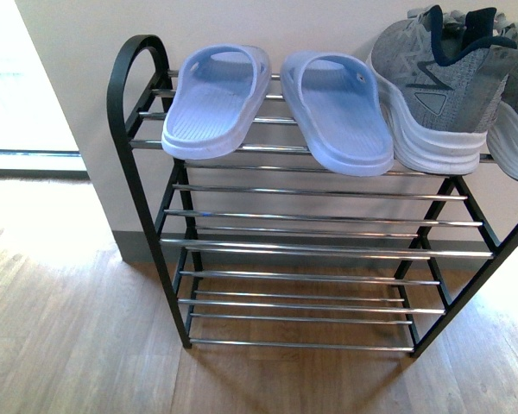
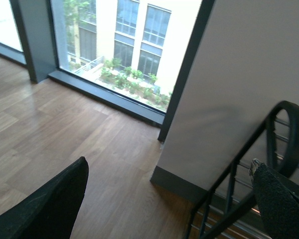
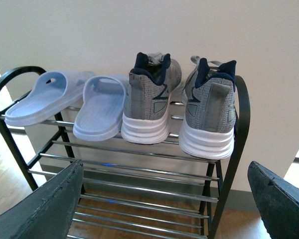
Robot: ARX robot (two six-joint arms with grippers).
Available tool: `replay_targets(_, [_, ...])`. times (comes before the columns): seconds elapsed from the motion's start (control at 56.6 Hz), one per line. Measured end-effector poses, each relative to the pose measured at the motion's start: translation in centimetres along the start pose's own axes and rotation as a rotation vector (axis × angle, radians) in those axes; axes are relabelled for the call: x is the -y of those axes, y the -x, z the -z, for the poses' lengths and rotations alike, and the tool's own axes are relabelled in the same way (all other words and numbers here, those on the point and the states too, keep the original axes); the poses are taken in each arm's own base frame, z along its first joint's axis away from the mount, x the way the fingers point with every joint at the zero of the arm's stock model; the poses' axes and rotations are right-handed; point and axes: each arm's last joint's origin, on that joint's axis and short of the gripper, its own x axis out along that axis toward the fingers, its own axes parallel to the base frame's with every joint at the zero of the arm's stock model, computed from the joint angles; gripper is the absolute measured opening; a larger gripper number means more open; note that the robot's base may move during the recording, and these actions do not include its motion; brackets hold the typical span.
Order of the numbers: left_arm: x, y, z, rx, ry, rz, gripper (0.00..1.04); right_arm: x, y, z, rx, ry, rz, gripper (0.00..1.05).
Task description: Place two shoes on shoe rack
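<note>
Both grippers, left (image 2: 169, 199) and right (image 3: 164, 199), spread wide and empty; only the left moves near the shoe rack (image 1: 138, 155), avoiding the sneakers (image 3: 149, 104) and slides (image 1: 220, 99) atop it.

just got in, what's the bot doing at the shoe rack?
Nothing is in its grip now. Both pale blue slides and both grey sneakers sit side by side on the top tier of the shoe rack. The left gripper and right gripper are open and empty.
</note>
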Motion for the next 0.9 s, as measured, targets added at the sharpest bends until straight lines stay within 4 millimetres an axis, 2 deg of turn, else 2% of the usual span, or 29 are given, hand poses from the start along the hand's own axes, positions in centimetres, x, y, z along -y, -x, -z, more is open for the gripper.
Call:
replay_targets(0.071, [-0.6, 0.2, 0.3, 0.071, -0.094, 0.226, 0.79, 0.0, 0.0, 0.0, 0.0, 0.0, -0.002, 0.96])
replay_targets(0.106, [-0.8, 0.5, 0.5, 0.088, -0.145, 0.277, 0.7, 0.0, 0.0, 0.0, 0.0, 0.0, -0.001, 0.96])
replay_targets(0.318, [-1.3, 1.4, 1.4, 0.102, -0.215, 0.293, 0.36, 0.0, 0.0, 0.0, 0.0, 0.0, -0.002, 0.96])
replay_targets(0.459, [-1.7, 2.2, 1.9, 0.107, -0.223, 0.295, 0.01, 0.0, 0.0, 0.0, 0.0, 0.0, -0.002, 0.96])
replay_targets(0.618, [-2.1, 2.8, 2.8, 0.117, -0.227, 0.295, 0.01, 0.0, 0.0, 0.0, 0.0, 0.0, -0.002, 0.96])
replay_targets(0.901, [-2.3, 3.5, 2.8, 0.124, -0.227, 0.296, 0.01, 0.0, 0.0, 0.0, 0.0, 0.0, -0.002, 0.96])
